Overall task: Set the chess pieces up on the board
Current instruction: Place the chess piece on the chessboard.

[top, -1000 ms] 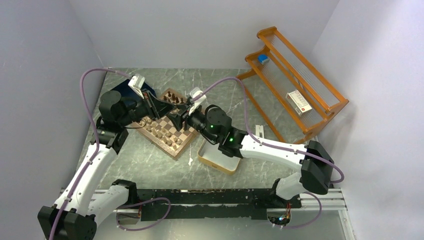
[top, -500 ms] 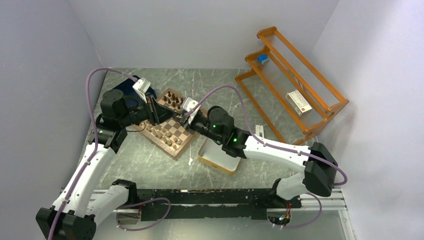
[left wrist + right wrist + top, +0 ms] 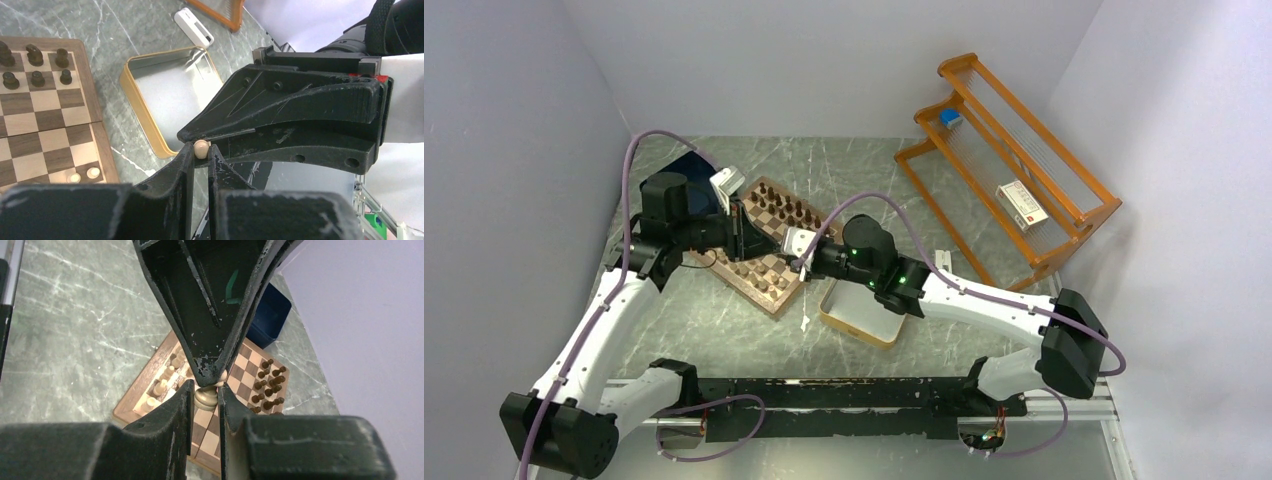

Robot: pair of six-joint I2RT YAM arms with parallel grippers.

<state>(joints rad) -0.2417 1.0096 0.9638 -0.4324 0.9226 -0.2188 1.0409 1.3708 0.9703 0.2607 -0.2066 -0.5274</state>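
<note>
While the left claw [image 3: 199, 151] pinches a pale chess piece [image 3: 201, 148], the right claw [image 3: 206, 391] clamps its base.

Light-and-dark brown checkered board [image 3: 47, 135], pale tan piece [image 3: 200, 148], gold-rimmed silver tin [image 3: 170, 95].

Bright, even light, soft shadows; the left tool [image 3: 201, 151] looks blurred along its wrist view's bottom.
</note>
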